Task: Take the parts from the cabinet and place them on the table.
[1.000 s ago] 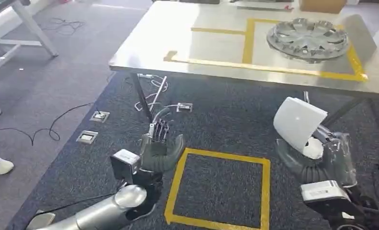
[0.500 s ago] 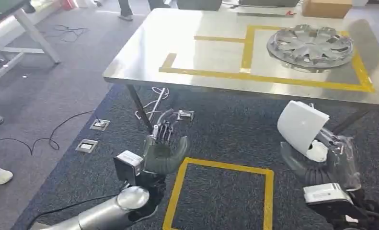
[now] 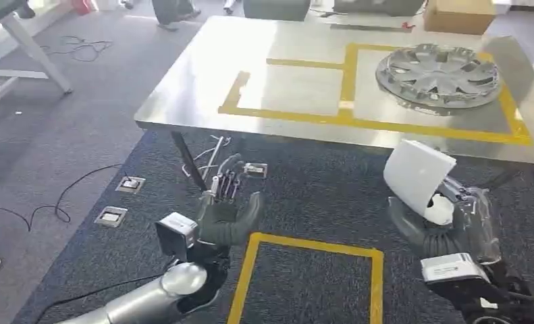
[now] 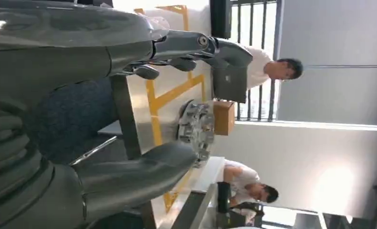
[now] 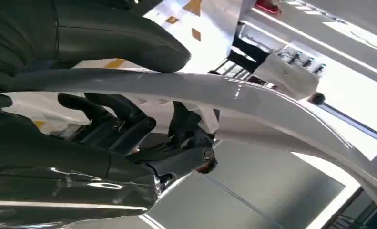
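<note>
worktop (image 3: 284, 47): pale silvery metal, marked with yellow tape lines
hubcap (image 3: 437, 71): silver, spoked pattern
curved panel (image 3: 418, 173): white
carpet (image 3: 318, 196): dark blue-grey, with a yellow tape square
box (image 3: 458, 16): brown cardboard

Bright, even indoor lighting. Strong glare whitens the steel table (image 3: 203, 81) in the head view, and a soft shadow lies on the carpet (image 3: 304, 182) beneath it. Wrist views are overexposed toward bright background areas; the near left hand (image 4: 81, 114) appears blurred.
</note>
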